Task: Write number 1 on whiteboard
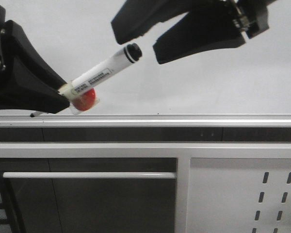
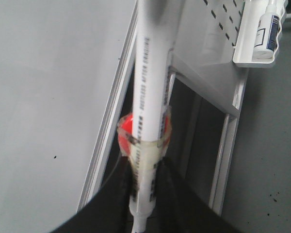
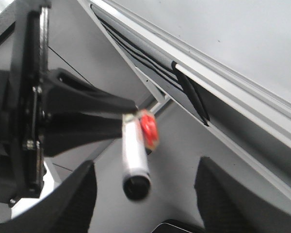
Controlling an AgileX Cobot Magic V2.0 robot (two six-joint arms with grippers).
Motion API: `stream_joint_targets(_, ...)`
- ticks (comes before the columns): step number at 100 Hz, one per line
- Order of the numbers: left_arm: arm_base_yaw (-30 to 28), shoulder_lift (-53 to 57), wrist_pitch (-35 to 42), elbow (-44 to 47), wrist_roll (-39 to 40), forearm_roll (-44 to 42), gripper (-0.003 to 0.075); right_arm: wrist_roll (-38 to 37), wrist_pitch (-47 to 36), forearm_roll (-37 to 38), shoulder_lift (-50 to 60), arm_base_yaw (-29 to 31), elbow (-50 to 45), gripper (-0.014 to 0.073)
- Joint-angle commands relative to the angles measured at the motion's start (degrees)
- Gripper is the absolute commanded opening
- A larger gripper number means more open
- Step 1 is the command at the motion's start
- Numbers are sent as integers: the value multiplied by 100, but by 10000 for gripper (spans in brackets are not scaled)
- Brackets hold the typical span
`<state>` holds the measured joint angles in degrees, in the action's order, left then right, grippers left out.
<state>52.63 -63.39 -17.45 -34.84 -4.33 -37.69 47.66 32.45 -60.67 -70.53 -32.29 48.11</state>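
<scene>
left gripper [image 1: 63,92] is pinching a white marker [image 1: 104,70] near its writing end, its dark fingers pressed together on the barrel where a band of tape and a red ball [image 1: 84,99] are fastened on. the marker is angling up and to the right, black tail end pointing at the right gripper [image 1: 150,41], which is hanging just past it with its two black fingers spread wide and the tail end near the gap between them. in the right wrist view the tail end is sitting between the padded fingers [image 3: 70,204], untouched (a little off centre, toward the left one).

judged from this, the step in hand is taking hold of the marker by its tail end with the right gripper. doing it well is meaning: centring the tail end between the pads first, then closing on the barrel at the black tail end while the left grip is holding firm, so nothing is twisting against the tape.

farther off, the whiteboard [image 1: 194,92] is filling the background, glossy and bare, its silver frame edge [image 1: 184,118] running across below the grippers. no number 1 is showing on it yet; only a tiny speck [image 2: 55,157] is visible in the left wrist view. beyond the frame, the slotted white panel [image 1: 262,199] is standing at lower right.
</scene>
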Motion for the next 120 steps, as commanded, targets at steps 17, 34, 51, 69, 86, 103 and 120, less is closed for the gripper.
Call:
stream_joint_targets(17,66,-9,283,-374,13,-109,-18,113,10,-234,-260,-235,309,396)
stream_joint_targets(34,66,-9,261,-492,23,-109,-18,113,36,-289,-369,-235,309,396)
stream_joint_targets(51,66,-9,207,-492,23,52,-18,113,-38,-289,-369,-235,345,396)
stream_joint_targets(69,66,-9,207,-492,23,66,-18,113,-71,-289,-369,-235,345,396)
stream_joint_targets(86,66,-9,198,-492,23,81,-18,113,-255,-313,-369,-235,345,396)
stream_joint_targets(103,66,-9,198,-492,23,81,-18,113,-424,-320,-369,-235,345,353)
stream_joint_targets(120,66,-9,198,-492,23,81,-18,113,-424,-401,-369,-235,345,199)
